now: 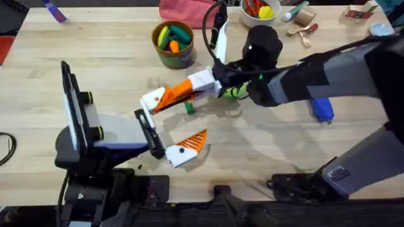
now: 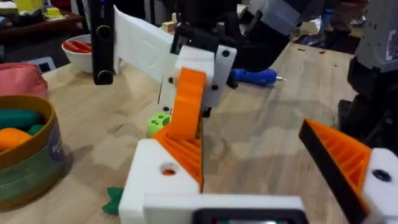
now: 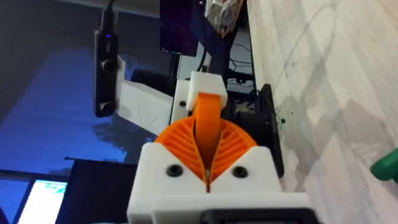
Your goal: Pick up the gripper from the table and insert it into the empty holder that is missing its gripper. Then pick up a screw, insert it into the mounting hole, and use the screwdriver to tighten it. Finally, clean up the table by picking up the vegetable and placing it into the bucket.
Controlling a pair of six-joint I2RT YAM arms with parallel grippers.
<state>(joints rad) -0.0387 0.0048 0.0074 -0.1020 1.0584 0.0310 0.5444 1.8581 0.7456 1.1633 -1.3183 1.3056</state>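
My right gripper (image 1: pixel 189 91) reaches in from the right and is shut on the orange gripper (image 3: pixel 208 115). The far end of the gripper meets the white holder (image 1: pixel 153 99) on one finger of my left gripper (image 1: pixel 172 124). The left gripper is open wide, and its other orange finger (image 1: pixel 189 146) lies nearer the table's front. The dark green vegetable (image 1: pixel 189 108) lies on the table just under the held piece. To the right lies the blue screwdriver (image 1: pixel 323 110). At the back stands the bucket (image 1: pixel 173 53) with toy vegetables in it. Small dark specks (image 1: pixel 139 167), perhaps screws, lie by the left arm.
A lime-green disc (image 1: pixel 237 91) sits under the right wrist. A white bowl (image 1: pixel 260 25) of toys, a pink cloth (image 1: pixel 183 9) and small utensils (image 1: pixel 303 31) line the back edge. The left side of the table is bare wood.
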